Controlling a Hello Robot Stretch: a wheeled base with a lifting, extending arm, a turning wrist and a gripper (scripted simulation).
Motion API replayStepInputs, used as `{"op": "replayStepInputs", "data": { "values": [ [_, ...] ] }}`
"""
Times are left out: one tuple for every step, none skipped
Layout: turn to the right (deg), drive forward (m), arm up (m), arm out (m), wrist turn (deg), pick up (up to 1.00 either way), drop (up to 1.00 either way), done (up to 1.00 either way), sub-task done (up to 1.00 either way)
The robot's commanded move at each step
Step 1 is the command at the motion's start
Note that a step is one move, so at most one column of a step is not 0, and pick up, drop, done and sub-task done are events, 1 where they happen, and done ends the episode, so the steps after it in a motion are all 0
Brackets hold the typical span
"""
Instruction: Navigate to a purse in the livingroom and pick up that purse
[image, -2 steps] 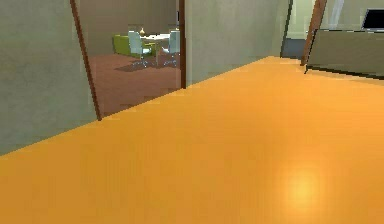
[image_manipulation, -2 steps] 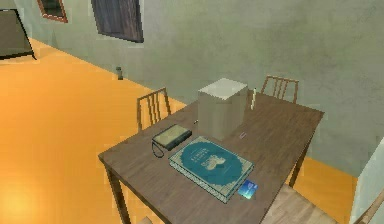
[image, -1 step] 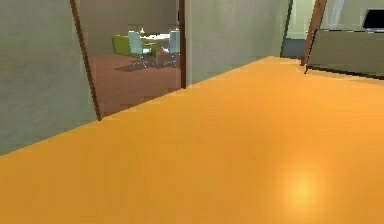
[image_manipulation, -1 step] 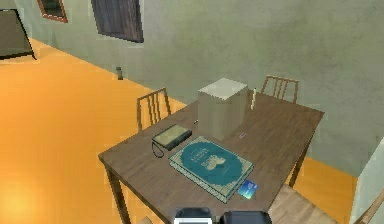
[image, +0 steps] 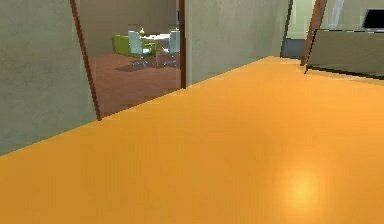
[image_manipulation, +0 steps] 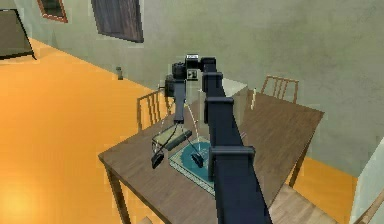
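Navigation step; purse not yet found. Dark two-finger gripper (image_manipulation: 182, 122) at brown rectangular wooden table (image_manipulation: 285, 125), near teal flat slab (image_manipulation: 196, 166) on table; cannot tell whether holding anything. Next: leave table, seek livingroom.

We are in a home. We see a dining table (image_manipulation: 283, 128), chairs (image_manipulation: 281, 88) — a doorway (image: 130, 58) to another room.

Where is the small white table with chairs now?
The white table stands in the forward view's upper left, beyond the doorway, on a brown floor, with a green chair on its left.
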Motion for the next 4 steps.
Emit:
{"op": "replayStepInputs", "data": {
  "values": [
    [0.0,0.0,0.0,0.0,45.0,0.0,0.0,0.0,0.0],
    [0.0,0.0,0.0,0.0,45.0,0.0,0.0,0.0,0.0],
    [0.0,0.0,0.0,0.0,45.0,0.0,0.0,0.0,0.0],
    [0.0,0.0,0.0,0.0,9.0,0.0,0.0,0.0,0.0]
  ]
}}
